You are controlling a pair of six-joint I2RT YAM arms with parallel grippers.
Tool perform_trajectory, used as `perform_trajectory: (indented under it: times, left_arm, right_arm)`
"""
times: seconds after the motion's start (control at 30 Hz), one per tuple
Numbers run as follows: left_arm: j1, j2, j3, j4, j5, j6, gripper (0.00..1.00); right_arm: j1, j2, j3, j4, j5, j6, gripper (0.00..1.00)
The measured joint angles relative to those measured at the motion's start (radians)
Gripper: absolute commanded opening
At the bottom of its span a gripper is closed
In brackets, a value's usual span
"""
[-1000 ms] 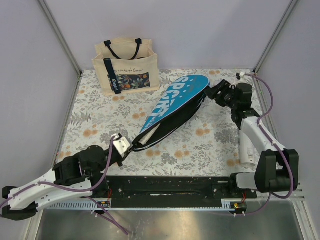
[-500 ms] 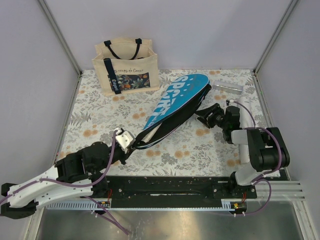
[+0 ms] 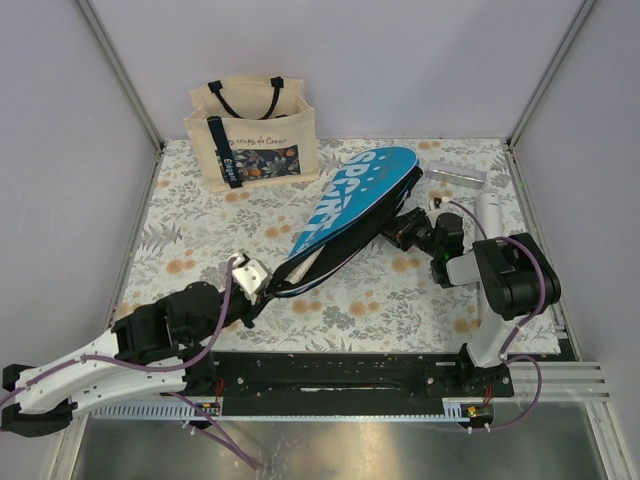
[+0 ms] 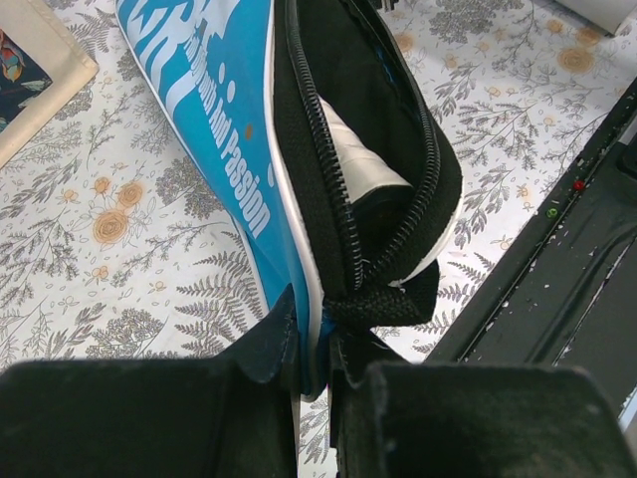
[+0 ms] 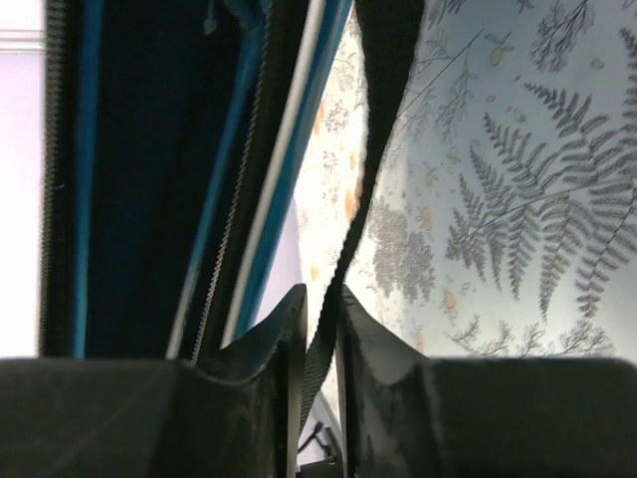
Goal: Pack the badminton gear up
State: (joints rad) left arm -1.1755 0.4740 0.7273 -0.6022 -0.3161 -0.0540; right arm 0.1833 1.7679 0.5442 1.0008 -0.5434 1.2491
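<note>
On the blue case (image 3: 352,198), white lettering "SPORT"

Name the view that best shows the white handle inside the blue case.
Left wrist: the white handle shows clearly through the unzipped mouth of the blue case. Top external gives only a faint pale sliver there; right wrist shows the case's edge but no handle.

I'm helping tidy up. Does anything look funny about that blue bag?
Yes. The blue case is not closed: its zip gapes wide open along the edge, and a white racket handle shows inside the gap.
</note>
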Motion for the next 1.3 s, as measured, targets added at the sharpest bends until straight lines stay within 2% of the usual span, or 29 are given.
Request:
perform_trajectory:
  times: [0.07, 0.13, 0.37, 0.53, 0.73, 1.17, 1.3]
  left_arm:
    - [0.000, 0.020, 0.003, 0.002, -0.002, 0.000, 0.07]
    - [0.000, 0.040, 0.006, 0.006, -0.003, 0.001, 0.07]
    - [0.001, 0.056, 0.007, 0.005, -0.006, 0.004, 0.07]
    - [0.001, 0.055, 0.007, 0.001, -0.006, 0.004, 0.07]
    - [0.005, 0.055, 0.007, 0.003, 0.006, 0.010, 0.07]
    - [0.012, 0.038, -0.004, 0.023, 0.066, 0.037, 0.07]
    - [0.012, 0.037, -0.005, 0.023, 0.072, 0.039, 0.07]
  right_arm:
    - [0.000, -0.011, -0.024, 0.035, 0.000, 0.031, 0.10]
    - [0.000, -0.048, -0.055, 0.032, 0.003, 0.052, 0.08]
    - [-0.001, -0.274, -0.047, -0.069, 0.010, 0.076, 0.08]
    - [-0.006, -0.335, 0.040, -0.142, 0.031, 0.084, 0.09]
    - [-0.004, -0.325, 0.142, -0.186, 0.024, 0.114, 0.22]
    - [0.022, -0.150, 0.397, -0.293, 0.031, 0.143, 0.23]
    - [0.036, -0.070, 0.422, -0.234, 0.035, 0.215, 0.22]
